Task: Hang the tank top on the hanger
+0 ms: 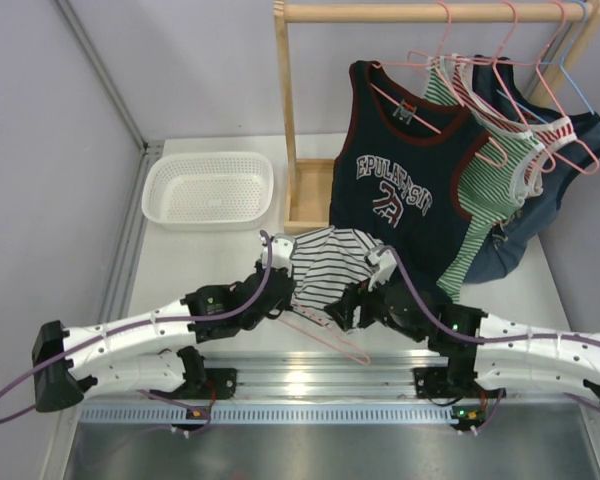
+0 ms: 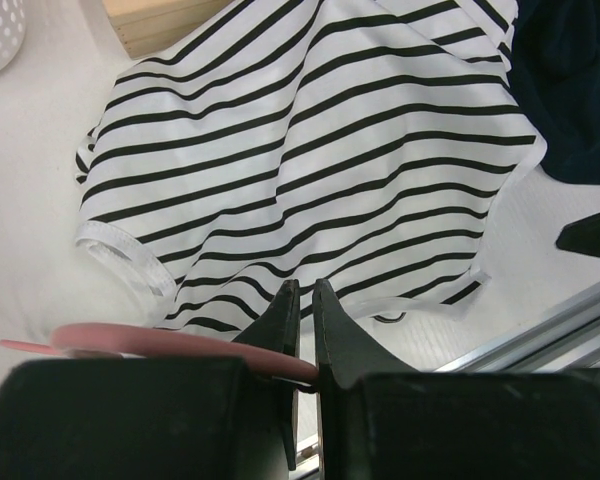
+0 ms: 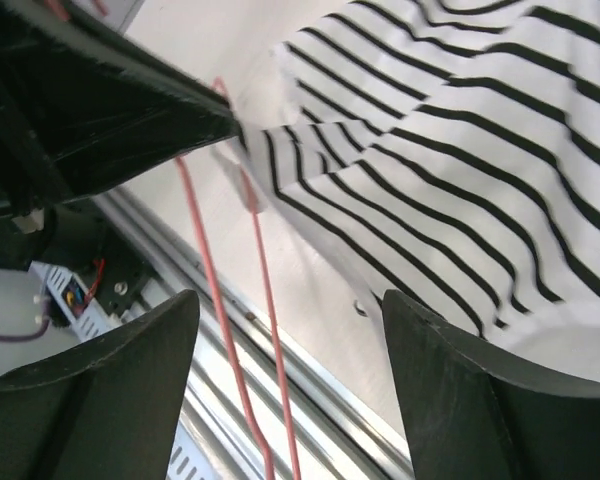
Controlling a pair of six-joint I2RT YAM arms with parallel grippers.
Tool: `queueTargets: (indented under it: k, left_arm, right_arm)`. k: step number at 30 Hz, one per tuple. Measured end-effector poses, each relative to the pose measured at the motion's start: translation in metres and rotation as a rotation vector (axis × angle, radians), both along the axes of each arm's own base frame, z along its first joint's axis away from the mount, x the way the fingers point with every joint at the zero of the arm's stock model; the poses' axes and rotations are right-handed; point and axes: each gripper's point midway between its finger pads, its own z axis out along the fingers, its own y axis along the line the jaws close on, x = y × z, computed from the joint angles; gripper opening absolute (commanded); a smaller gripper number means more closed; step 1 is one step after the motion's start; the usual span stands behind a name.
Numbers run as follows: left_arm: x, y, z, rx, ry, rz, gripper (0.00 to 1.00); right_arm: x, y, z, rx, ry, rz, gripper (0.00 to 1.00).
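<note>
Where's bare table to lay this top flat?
Bare table between white basket and left arm, left of the tank top. Crowded: centre, left gripper and right gripper at the pink hanger; right, tops hanging from the rack.

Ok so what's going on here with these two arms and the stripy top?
Two robot arms are getting the striped tank top onto the pink hanger. The left gripper is pinched shut on an edge of the top, with the hanger's wire running right by its fingers; whether it grips the wire too is unclear. The right gripper is open alongside, holding nothing. That edge and the hanger are both up off the table; the top isn't hung yet.
</note>
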Motion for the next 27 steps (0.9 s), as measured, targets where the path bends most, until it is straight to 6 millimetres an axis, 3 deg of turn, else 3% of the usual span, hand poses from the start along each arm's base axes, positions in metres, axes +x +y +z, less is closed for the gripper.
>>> queueTargets:
  k: [2, 5, 11, 14, 19, 27]
  left_arm:
    - [0.000, 0.000, 0.000, -0.001, -0.003, -0.002, 0.00]
    - [0.000, 0.000, 0.000, 0.001, -0.006, -0.005, 0.00]
    - [0.001, 0.000, 0.001, 0.000, -0.010, -0.006, 0.00]
    - [0.001, 0.000, 0.001, 0.000, -0.010, -0.007, 0.00]
    - [0.001, 0.000, 0.001, 0.000, -0.010, -0.007, 0.00]
    - [0.000, 0.000, 0.003, -0.004, -0.012, -0.007, 0.00]
  right_arm:
    - [0.005, -0.017, -0.001, 0.002, 0.031, -0.080, 0.60]
    - [0.006, -0.036, -0.021, -0.030, 0.096, -0.157, 0.47]
    - [-0.012, -0.071, -0.108, -0.203, 0.250, -0.223, 0.41]
    - [-0.018, -0.081, -0.133, -0.299, 0.294, -0.240, 0.41]
    - [-0.022, -0.081, -0.144, -0.370, 0.295, -0.242, 0.41]
    - [-0.025, -0.061, -0.131, -0.351, 0.252, -0.215, 0.42]
